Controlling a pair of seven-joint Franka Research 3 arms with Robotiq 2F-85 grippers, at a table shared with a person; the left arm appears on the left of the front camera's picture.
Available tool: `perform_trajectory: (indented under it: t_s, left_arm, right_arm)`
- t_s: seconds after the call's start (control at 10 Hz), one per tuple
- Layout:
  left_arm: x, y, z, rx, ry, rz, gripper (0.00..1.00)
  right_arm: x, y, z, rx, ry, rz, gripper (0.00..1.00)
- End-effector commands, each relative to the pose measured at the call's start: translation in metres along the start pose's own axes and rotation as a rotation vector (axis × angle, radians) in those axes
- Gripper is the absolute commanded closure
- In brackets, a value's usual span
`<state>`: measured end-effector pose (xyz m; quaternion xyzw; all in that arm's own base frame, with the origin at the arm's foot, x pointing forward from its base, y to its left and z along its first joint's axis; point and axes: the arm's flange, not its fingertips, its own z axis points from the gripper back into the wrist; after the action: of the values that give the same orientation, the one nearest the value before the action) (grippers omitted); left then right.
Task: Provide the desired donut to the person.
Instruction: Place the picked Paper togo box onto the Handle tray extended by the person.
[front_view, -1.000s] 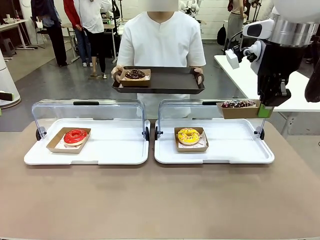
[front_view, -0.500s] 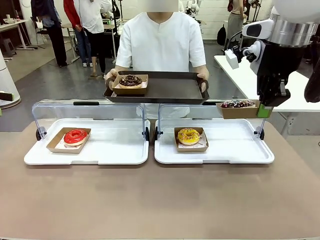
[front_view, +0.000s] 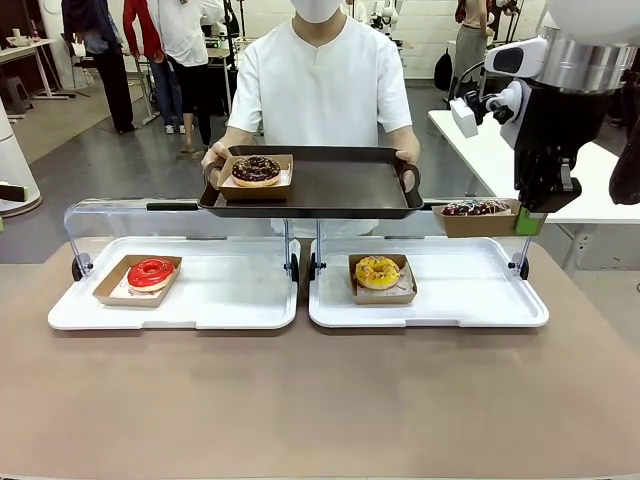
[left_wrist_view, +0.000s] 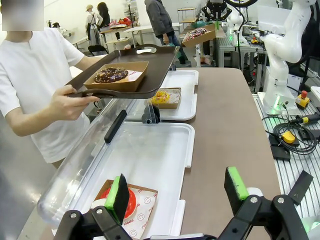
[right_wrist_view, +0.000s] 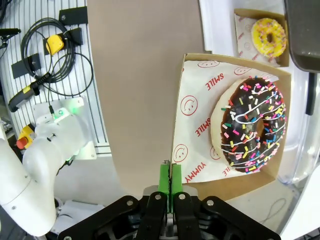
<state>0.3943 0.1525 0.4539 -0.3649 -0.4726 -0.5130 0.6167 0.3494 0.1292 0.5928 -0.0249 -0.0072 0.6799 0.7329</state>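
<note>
Item: sprinkled chocolate donut (right_wrist_view: 253, 125) in its cardboard tray (front_view: 478, 219), pinched by the tray's rim in my right gripper (right_wrist_view: 170, 181), jaws together on the card; held aloft over the right display tray (front_view: 430, 318), just beside the person's (front_view: 320, 80) dark serving tray (front_view: 330, 187).

Left gripper (left_wrist_view: 177, 192): jaws apart, empty, off to the left of the left display tray.

Handling: I carry it level, since a rim grip lets the box sag, and set it on bare tray clear of the chocolate donut (front_view: 257, 168) already there.

Unclear: how deep my pads bite the rim; the box's underside.
</note>
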Motion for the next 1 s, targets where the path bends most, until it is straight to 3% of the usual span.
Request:
perform_trajectory:
  t_s: [0.0, 0.4, 0.6, 0.9]
  left_arm:
    - [0.000, -0.001, 0.002, 0.002, -0.011, -0.007, 0.00]
    - [0.000, -0.001, 0.002, 0.002, -0.011, -0.007, 0.00]
    - [0.000, -0.001, 0.002, 0.002, -0.011, -0.007, 0.00]
    - [0.000, -0.001, 0.002, 0.002, -0.011, -0.007, 0.00]
  right_arm:
    - [0.000, 0.002, 0.001, -0.001, 0.000, -0.009, 1.00]
    - [0.000, 0.000, 0.000, 0.000, 0.000, 0.000, 0.98]
    - [0.039, 0.014, 0.045, -0.089, -0.003, 0.044, 0.98]
    - [0.093, -0.005, 0.085, -0.168, -0.100, 0.113, 0.98]
